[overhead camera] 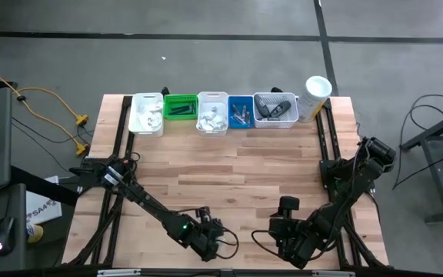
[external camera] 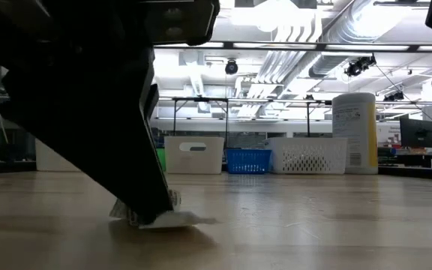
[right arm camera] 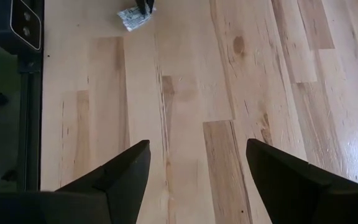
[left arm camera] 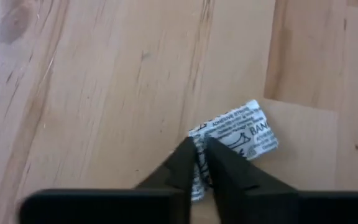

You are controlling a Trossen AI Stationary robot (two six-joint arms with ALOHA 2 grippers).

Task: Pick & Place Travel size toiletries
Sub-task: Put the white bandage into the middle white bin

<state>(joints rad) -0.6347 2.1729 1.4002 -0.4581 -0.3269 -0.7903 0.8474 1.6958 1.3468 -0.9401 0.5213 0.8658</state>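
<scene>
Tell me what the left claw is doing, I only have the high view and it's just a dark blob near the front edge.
Observer: The left claw is down on the table, its fingers pinched on a white printed sachet.
Operator: Is the sachet off the wood?
Observer: No, the low view shows the sachet lying on the tabletop under the claw.
Operator: And the right claw?
Observer: The right claw is open over bare wood, holding nothing; the sachet shows far ahead of it.
Operator: What stands past the bins on the far side?
Observer: A tall white canister stands beside the white perforated bin.
</scene>
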